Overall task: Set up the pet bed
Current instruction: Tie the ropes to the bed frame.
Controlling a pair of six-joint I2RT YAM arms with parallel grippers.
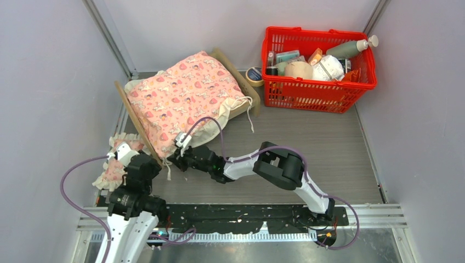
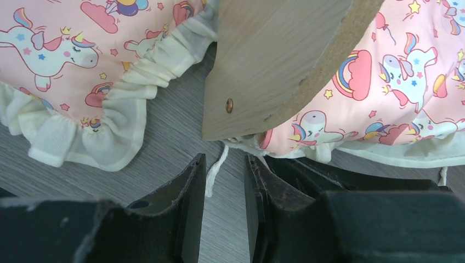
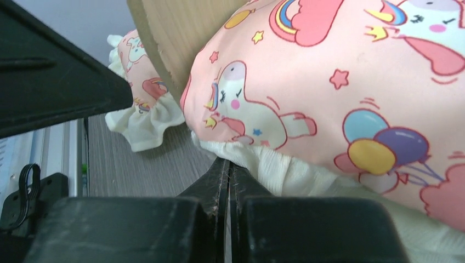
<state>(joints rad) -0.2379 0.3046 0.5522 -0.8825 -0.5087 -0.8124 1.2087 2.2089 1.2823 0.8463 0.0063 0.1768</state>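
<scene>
The pet bed stands at the far left of the counter, set at a slant, with its headboard nearest the arms. The mattress is fully covered by a pink patterned blanket with a cream frill, which spills over the near side rail. A small pink frilled pillow lies on the counter outside the frame, just beside the headboard's lower corner. The left pincer sits low at that corner, released. Its jaws are parted by a narrow gap, and a white cord hangs loose into it without being clamped. The right pincer is clenched, jaws pressed flat together, with the tips against the cream frill under the blanket's near edge. Whether any fabric is caught between them cannot be determined. A red basket filled with bottles and packets stands at the far right, well apart from both pincers. A roll of tape lies between the basket and the bed's foot end.
</scene>
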